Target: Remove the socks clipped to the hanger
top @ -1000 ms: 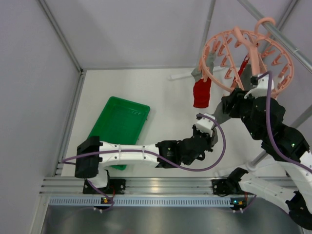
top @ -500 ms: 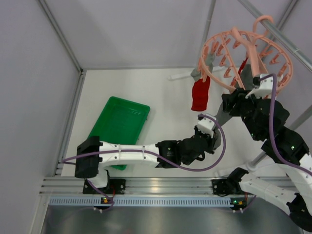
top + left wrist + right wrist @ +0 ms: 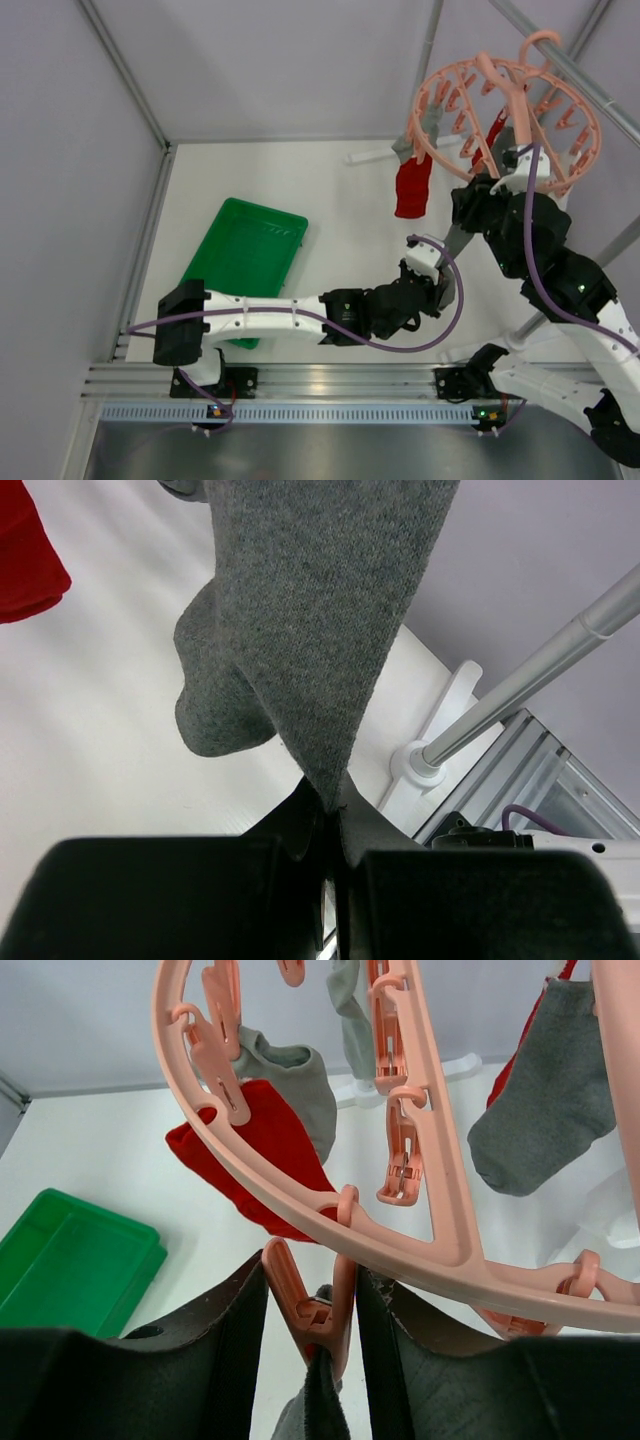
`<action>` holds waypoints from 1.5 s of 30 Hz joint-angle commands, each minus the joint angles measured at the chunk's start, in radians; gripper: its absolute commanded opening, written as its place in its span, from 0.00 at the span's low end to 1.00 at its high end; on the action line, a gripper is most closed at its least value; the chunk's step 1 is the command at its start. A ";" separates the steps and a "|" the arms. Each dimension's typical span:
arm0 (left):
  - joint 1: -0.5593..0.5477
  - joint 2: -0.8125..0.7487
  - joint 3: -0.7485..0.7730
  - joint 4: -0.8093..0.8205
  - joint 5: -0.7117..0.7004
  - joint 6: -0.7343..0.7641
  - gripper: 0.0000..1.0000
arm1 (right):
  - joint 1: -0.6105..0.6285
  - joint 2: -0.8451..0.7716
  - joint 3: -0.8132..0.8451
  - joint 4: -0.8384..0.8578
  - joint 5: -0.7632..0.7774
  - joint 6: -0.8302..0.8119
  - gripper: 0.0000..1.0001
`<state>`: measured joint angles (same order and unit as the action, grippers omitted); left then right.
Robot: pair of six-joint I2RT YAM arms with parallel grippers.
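Fingers of your left gripper (image 3: 330,830) are pinched tight on the low end of a grey sock (image 3: 320,610), likely so it cannot drop. Your right gripper (image 3: 310,1290) hugs the pink clip (image 3: 285,1285) on the hanger (image 3: 420,1250). Both fingers press it, likely to pop it open. The sock hangs the long way up and down, with its top in the clip and its bottom in your left fingers.

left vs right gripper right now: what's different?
The left gripper pinches the lower tip of a grey sock. The right gripper straddles a pink clip on the hanger ring, one finger against each lever. The left jaws are fully shut on fabric, while the right jaws stand apart by the clip's width. The left gripper sits below the sock and the right is up at the ring. Both seem to work the same sock.
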<state>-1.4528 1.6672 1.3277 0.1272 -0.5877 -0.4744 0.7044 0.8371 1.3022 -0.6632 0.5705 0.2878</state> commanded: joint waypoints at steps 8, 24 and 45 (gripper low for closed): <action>-0.008 -0.029 0.007 0.018 0.000 -0.013 0.00 | 0.012 -0.030 0.014 0.097 0.057 0.002 0.33; 0.006 -0.153 -0.079 -0.216 -0.342 0.011 0.00 | 0.010 -0.036 0.012 0.013 0.063 0.060 0.00; 0.841 -0.758 -0.527 -0.653 0.055 -0.217 0.00 | 0.012 -0.093 -0.040 -0.036 -0.011 0.117 0.00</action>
<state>-0.6567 0.8845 0.8330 -0.4561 -0.5831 -0.6544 0.7044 0.7536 1.2694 -0.6682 0.5797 0.3954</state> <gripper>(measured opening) 0.014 0.066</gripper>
